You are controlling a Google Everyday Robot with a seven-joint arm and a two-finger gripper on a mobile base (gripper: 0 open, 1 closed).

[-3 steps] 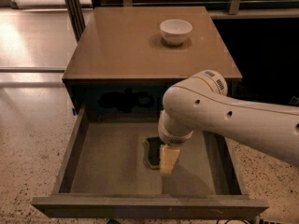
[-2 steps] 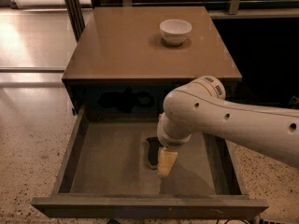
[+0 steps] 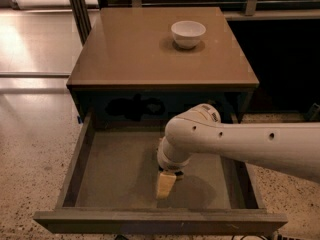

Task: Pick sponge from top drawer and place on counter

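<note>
The top drawer [image 3: 112, 171] is pulled open below the counter [image 3: 135, 54]; its grey floor shows. My white arm reaches in from the right, and my gripper [image 3: 165, 183] points down at the middle of the drawer floor, near the front. The sponge is hidden behind my wrist and gripper. No sponge lies on the counter.
A white bowl [image 3: 188, 33] stands on the counter at the back right. The drawer's front panel [image 3: 160, 221] and low side walls [image 3: 75, 159] surround the gripper. Speckled floor [image 3: 30, 154] lies to the left, and dark railings stand behind the cabinet.
My arm has shifted slightly left and toward the drawer front. It now covers the dark sponge that showed just left of the gripper before.
</note>
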